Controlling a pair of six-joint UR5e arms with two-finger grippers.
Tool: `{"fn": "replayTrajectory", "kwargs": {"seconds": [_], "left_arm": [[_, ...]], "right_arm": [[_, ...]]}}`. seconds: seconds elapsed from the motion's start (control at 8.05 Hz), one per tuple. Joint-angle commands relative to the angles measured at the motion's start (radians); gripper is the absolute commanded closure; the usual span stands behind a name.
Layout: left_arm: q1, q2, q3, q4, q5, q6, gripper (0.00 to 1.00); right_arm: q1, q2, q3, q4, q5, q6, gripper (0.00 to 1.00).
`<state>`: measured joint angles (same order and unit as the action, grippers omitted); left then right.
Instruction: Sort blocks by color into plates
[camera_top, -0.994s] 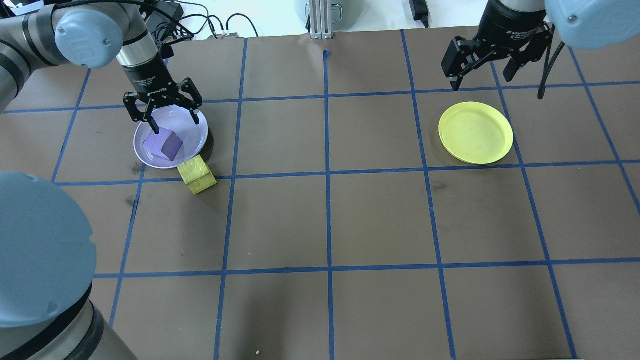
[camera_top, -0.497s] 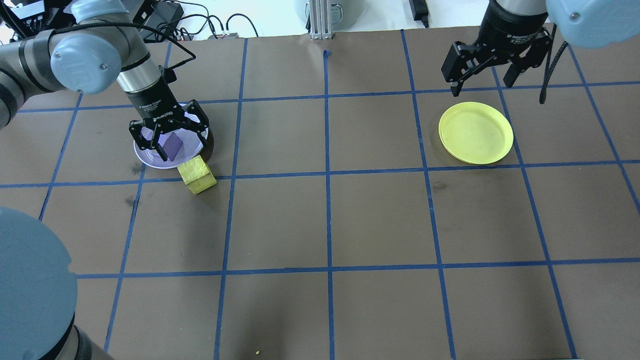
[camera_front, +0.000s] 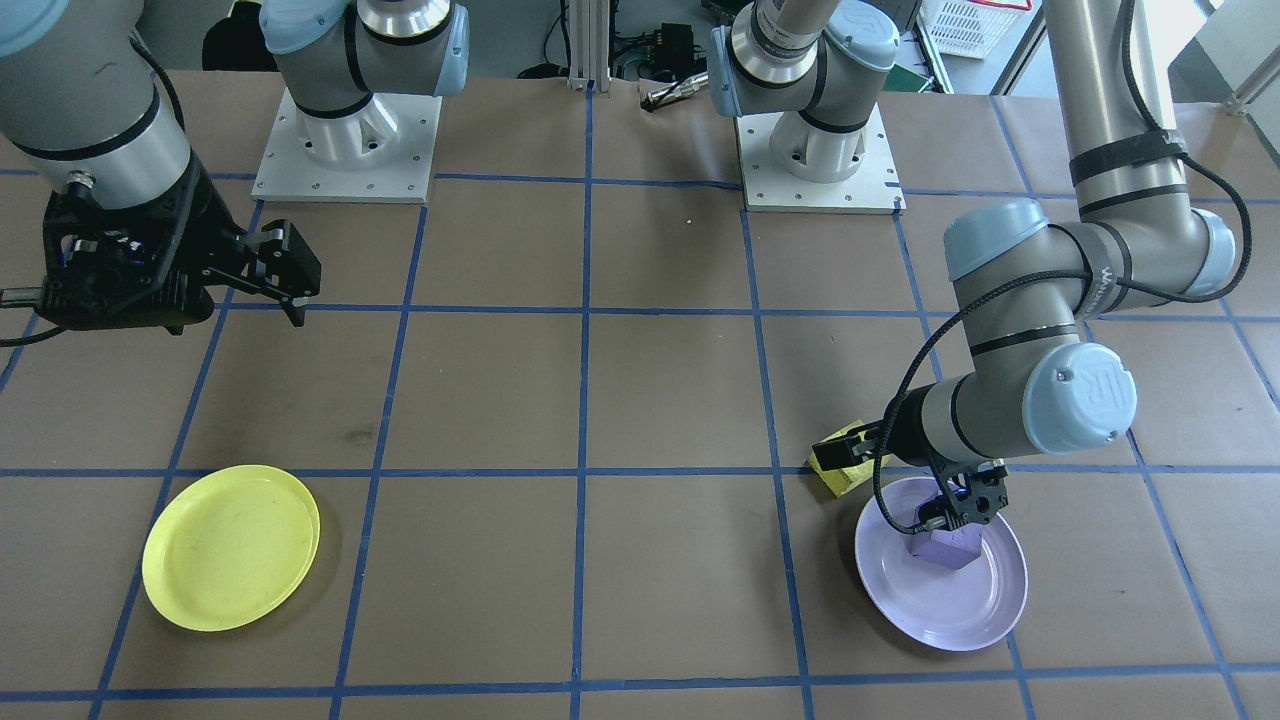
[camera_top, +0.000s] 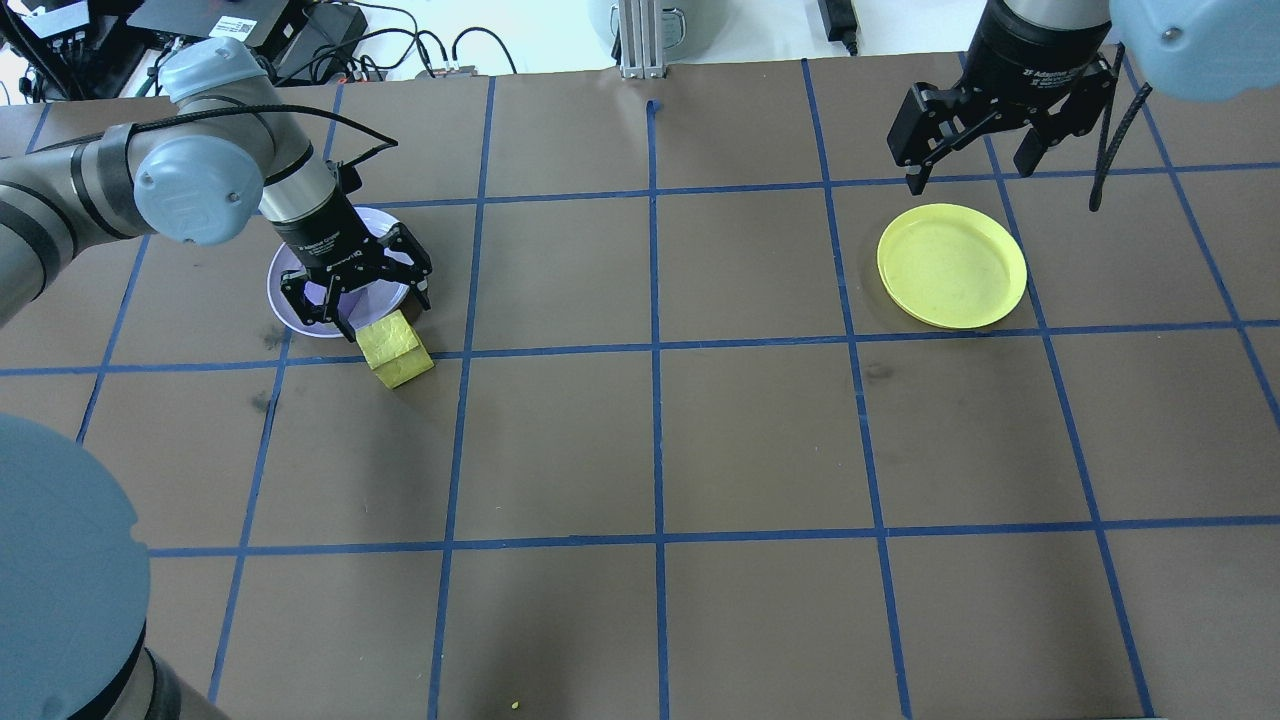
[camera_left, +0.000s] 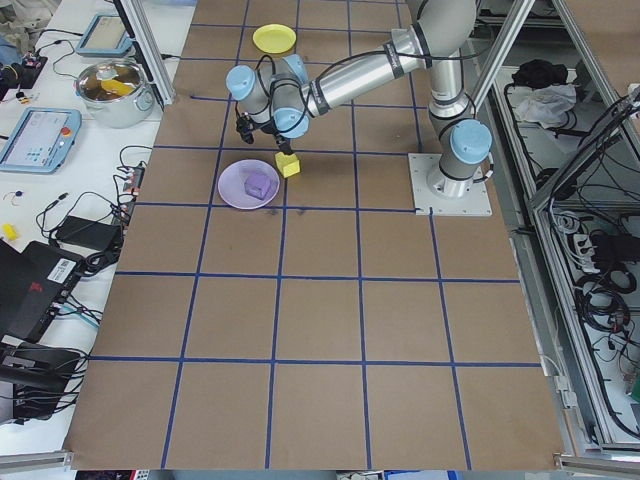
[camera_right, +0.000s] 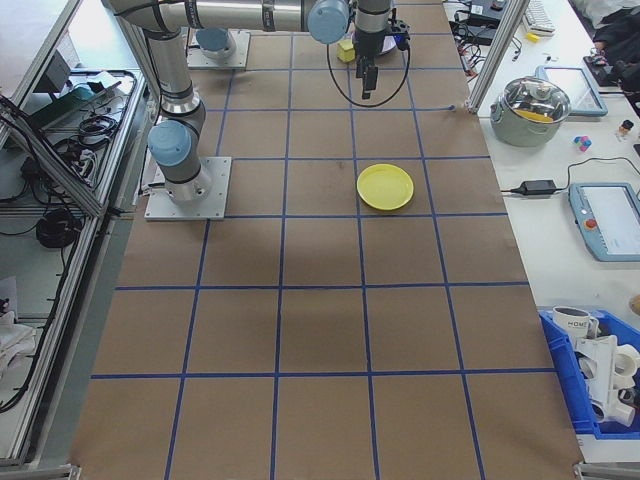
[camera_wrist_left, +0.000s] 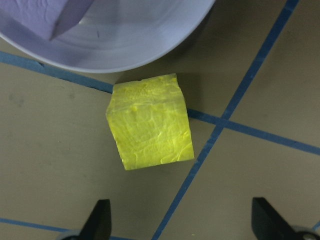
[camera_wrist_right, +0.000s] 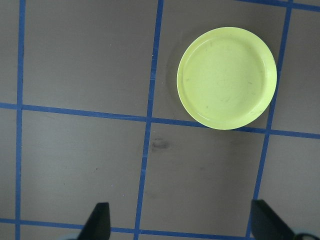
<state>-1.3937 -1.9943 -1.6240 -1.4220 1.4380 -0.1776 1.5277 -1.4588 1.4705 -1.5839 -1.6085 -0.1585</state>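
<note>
Your left end effector (camera_top: 357, 302) hung spread and empty over the near rim of the lavender plate (camera_top: 285, 290), above the yellow block (camera_top: 394, 347), which looked like your next pick. The purple block (camera_front: 945, 545) lay inside that plate, so that colour seemed sorted. The yellow block sat on the desk (camera_top: 650, 440) just beside the plate's rim, on a blue tape line (camera_wrist_left: 235, 125); that closeness could crowd one finger (camera_wrist_left: 97, 220) against the rim as you descended. The yellow plate (camera_top: 951, 265) waited well apart, bare, with your right end effector (camera_top: 980, 140) parted and empty beyond it. Cables (camera_top: 400, 45) lay off the desk's far edge.
</note>
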Motion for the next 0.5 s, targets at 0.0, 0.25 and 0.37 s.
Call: {"fn": "replayTrajectory", "kwargs": {"seconds": [0.0, 0.25, 0.37], "left_arm": [[0.001, -0.015, -0.007, 0.017, 0.002, 0.007, 0.0], [0.001, -0.02, -0.011, 0.014, 0.005, 0.027, 0.0], [0.001, -0.02, -0.011, 0.014, 0.03, 0.07, 0.0]], "right_arm": [[0.0, -0.017, 0.019, -0.001, -0.002, -0.016, 0.0], [0.0, -0.026, 0.019, -0.001, 0.007, -0.018, 0.0], [0.0, -0.029, 0.019, -0.001, 0.01, -0.018, 0.0]]}}
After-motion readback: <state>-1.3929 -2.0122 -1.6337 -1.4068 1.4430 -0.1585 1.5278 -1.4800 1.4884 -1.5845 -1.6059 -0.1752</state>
